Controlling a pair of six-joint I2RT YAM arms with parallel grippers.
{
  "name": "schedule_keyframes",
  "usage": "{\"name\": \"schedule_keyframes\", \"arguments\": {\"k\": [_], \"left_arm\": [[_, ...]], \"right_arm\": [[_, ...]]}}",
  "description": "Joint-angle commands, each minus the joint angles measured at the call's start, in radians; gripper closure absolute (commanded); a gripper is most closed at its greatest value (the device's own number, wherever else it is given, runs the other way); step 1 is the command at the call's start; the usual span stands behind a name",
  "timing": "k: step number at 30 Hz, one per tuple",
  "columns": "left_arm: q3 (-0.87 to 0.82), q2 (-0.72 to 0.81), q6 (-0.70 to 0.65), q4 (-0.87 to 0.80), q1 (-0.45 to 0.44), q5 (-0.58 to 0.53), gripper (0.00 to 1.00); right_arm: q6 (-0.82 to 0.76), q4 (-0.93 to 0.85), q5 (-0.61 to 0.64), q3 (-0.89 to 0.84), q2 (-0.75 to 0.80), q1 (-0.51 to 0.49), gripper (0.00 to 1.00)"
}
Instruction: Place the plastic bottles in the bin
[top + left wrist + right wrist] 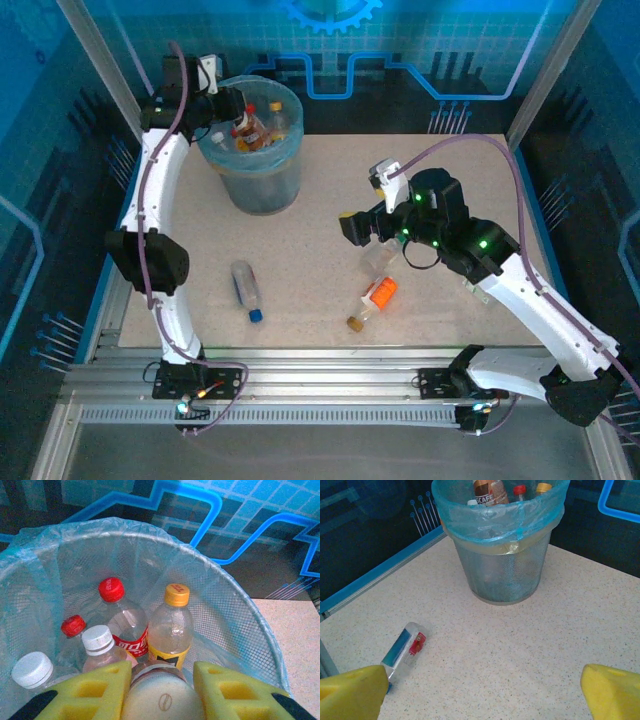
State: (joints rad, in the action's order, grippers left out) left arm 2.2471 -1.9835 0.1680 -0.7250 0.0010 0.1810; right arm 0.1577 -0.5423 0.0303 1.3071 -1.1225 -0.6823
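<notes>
The left gripper [160, 692], partly closed around a brown-labelled bottle [489, 490], hangs over the bin [240, 630] at the far left of the table [320, 170]; it should open above the middle. The right gripper [480, 695] is wide open, empty. Left wrist view shows 5 bottles [170, 630] inside; right wrist view, a loose bottle [402, 647] lying nearer.

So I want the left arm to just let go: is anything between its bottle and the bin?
Nothing visible blocks it. The left gripper holds the brown-labelled bottle over the bin, at its open mouth; below stand only bottles already inside, like the red-capped bottle and yellow-capped bottle.
</notes>
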Motion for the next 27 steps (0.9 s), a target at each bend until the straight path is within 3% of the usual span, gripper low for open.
{"name": "schedule_keyframes", "arguments": {"k": [1, 20, 27], "left_arm": [[0.032, -0.026, -0.047, -0.055, 0.005, 0.017, 1.00], [0.111, -0.090, -0.051, -0.068, -0.070, 0.093, 1.00], [0.056, -0.113, -0.091, -0.081, -0.083, 0.056, 1.00]], "right_arm": [[0.002, -0.016, 0.007, 0.015, -0.009, -0.016, 0.00], [0.008, -0.019, 0.000, 0.028, -0.048, -0.020, 0.00], [0.002, -0.034, -0.023, 0.034, -0.068, -0.020, 0.00]]}}
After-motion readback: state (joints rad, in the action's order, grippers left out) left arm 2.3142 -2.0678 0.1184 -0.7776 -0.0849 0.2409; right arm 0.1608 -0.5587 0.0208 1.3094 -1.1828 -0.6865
